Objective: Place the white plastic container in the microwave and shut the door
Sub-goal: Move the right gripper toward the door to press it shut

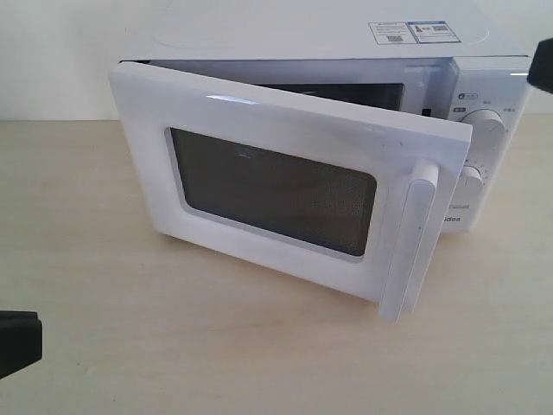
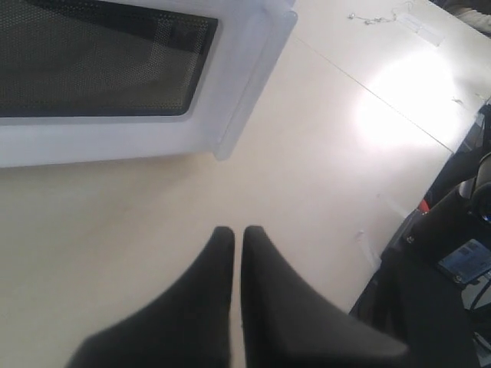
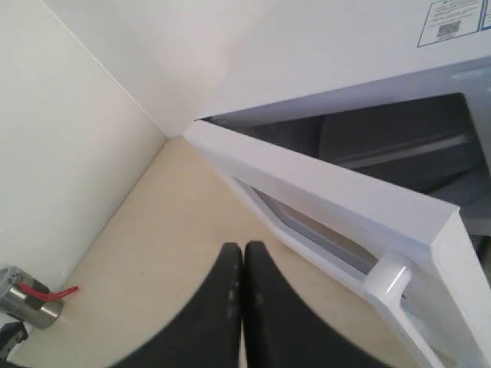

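Note:
The white microwave (image 1: 346, 39) stands at the back of the light wooden table (image 1: 173, 346). Its door (image 1: 285, 186) hangs partly open, swung out toward the front, with the dark window and the white bar handle (image 1: 415, 233) facing the exterior view. The white plastic container shows in no view. My left gripper (image 2: 238, 231) is shut and empty above the bare table, in front of the door (image 2: 115, 69). My right gripper (image 3: 243, 247) is shut and empty too, held above the door's top edge (image 3: 322, 184), off the handle (image 3: 387, 280).
Two round dials (image 1: 488, 130) sit on the microwave's right panel. A wall runs behind and beside the microwave. A metal cylinder with a red wire (image 3: 31, 303) lies by the wall. Beyond the table's edge is dark equipment (image 2: 453, 253).

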Robot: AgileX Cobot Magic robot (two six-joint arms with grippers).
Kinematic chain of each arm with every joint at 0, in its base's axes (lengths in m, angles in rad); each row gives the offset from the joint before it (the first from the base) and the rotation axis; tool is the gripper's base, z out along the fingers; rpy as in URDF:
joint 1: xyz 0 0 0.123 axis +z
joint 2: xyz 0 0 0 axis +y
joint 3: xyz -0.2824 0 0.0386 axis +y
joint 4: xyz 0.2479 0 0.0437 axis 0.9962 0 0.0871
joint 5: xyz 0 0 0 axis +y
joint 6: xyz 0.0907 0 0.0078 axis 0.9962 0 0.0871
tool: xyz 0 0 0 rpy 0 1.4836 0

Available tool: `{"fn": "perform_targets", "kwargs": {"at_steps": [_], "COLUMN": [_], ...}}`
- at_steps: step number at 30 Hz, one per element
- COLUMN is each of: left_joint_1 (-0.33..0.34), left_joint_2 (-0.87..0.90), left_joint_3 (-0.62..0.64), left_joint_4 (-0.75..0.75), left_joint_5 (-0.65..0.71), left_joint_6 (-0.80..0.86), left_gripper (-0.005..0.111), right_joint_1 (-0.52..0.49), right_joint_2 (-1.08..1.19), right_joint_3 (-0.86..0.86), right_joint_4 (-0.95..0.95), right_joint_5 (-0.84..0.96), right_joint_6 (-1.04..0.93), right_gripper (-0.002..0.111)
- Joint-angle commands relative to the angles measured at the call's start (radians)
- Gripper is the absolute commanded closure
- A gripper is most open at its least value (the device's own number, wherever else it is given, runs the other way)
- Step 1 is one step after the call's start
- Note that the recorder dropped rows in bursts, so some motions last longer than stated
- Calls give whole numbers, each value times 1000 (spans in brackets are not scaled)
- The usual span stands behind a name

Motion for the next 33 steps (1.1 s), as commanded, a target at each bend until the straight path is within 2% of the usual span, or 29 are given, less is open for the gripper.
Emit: {"fn": "perform_targets", "kwargs": {"at_steps": [1, 11, 16, 19, 22, 25, 30, 33], "left_joint_1": [-6, -6, -6, -6, -6, -6, -6, -6], "left_joint_2": [-3, -3, -3, -3, -3, -3, -3, -3], "left_joint_3": [5, 5, 5, 5, 5, 5, 5, 8], "left_joint_4": [-10, -47, -47, -47, -47, -47, -47, -47], "left_joint_5": [-1, 2, 8, 8, 3, 1, 14, 16], "left_joint_6": [-11, -11, -11, -11, -11, -11, -11, -11], "left_gripper": [102, 102, 102, 102, 102, 102, 102, 102], "right_joint_1": [1, 1, 5, 59, 196, 408, 774, 966], "right_joint_2": [4, 75, 185, 234, 259, 281, 364, 444], "right_joint_3": [15, 28, -32, -44, -44, -44, -44, -44], "right_joint_4": [67, 275, 296, 369, 442, 443, 386, 389], "right_joint_5": [-50, -54, -27, -43, -140, -330, -711, -1046], "right_joint_6": [-35, -256, -267, -294, -328, -353, -356, -367], "right_gripper": [108, 108, 108, 108, 108, 108, 108, 108]}}
